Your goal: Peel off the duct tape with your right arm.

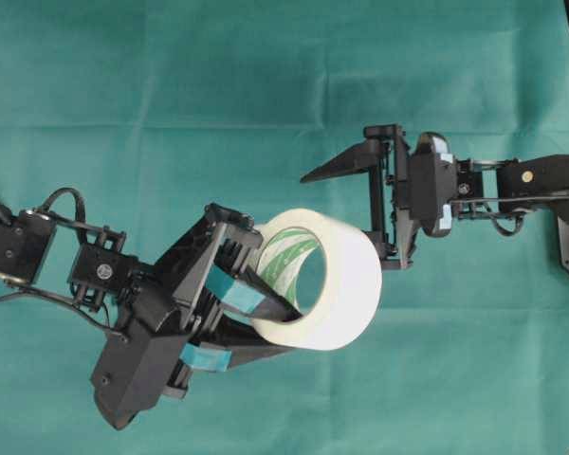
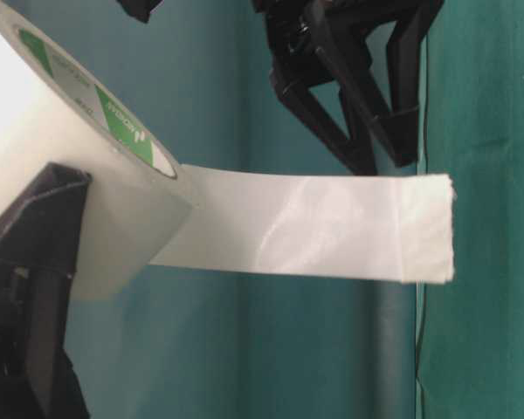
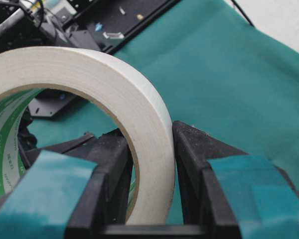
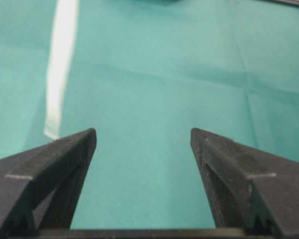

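Tape roll point(image 1: 327, 280) clamped off bench by left pincer point(image 3: 152, 169), peeled strip point(image 2: 332, 227) hanging down free; right pincer point(image 4: 143, 144) gaping wide, empty, beside strip; best bet: regrip near strip end, pull straight away from roll

A white roll of duct tape point(image 1: 334, 282) is held above a green cloth, standing on edge, its wall pinched between black fingers with teal strips. Its inner core is white with green streaks. A peeled white strip point(image 2: 332, 229) hangs down from the roll, its free end unattached and slightly frayed.
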`<action>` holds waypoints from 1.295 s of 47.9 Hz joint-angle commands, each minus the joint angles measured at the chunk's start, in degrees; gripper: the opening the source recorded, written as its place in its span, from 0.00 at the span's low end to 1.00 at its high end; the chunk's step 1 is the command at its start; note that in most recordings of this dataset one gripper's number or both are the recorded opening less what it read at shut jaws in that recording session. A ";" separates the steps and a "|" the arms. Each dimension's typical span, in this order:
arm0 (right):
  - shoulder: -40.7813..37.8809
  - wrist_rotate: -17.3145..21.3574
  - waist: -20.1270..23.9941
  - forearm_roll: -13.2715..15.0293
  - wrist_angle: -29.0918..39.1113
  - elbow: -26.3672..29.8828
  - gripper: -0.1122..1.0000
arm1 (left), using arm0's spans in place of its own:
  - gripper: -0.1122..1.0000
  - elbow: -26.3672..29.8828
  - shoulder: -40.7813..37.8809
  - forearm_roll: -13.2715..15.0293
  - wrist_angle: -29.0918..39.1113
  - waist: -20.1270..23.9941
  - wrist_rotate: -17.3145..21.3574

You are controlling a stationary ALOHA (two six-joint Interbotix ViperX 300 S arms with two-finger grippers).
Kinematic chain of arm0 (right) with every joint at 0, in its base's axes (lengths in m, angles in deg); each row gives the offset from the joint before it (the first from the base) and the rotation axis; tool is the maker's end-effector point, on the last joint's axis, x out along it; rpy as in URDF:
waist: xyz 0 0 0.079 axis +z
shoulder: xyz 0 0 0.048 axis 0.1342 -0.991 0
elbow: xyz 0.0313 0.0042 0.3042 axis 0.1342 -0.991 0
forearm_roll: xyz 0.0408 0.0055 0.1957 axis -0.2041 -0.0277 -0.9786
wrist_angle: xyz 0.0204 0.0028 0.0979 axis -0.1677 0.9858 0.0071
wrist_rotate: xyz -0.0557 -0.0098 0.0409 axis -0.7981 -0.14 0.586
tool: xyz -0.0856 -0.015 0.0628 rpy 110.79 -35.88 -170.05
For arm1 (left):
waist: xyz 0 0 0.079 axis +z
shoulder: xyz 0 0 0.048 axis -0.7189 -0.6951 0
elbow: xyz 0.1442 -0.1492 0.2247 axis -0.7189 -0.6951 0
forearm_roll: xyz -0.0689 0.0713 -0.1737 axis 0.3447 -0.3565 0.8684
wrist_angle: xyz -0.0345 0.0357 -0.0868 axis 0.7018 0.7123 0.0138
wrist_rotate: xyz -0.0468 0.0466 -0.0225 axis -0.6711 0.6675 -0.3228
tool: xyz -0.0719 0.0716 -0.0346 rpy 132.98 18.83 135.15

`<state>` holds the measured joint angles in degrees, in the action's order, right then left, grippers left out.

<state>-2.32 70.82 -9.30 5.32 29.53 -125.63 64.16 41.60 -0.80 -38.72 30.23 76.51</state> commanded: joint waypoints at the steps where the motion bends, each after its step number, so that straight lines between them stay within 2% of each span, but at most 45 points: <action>1: 0.00 0.00 1.23 0.09 -0.53 2.02 0.52 | 0.30 0.97 1.67 -0.09 -0.97 0.09 0.18; 16: -0.44 0.09 3.08 0.09 -0.09 2.55 0.52 | 0.30 0.26 1.67 -0.09 -0.97 1.05 0.26; 62: -6.06 0.00 2.81 -0.53 -0.09 7.03 0.49 | 0.30 0.79 2.02 -0.09 -1.93 0.88 0.35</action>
<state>-8.73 70.82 -6.48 5.06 29.79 -120.00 63.37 41.51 -0.80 -39.69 31.28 76.68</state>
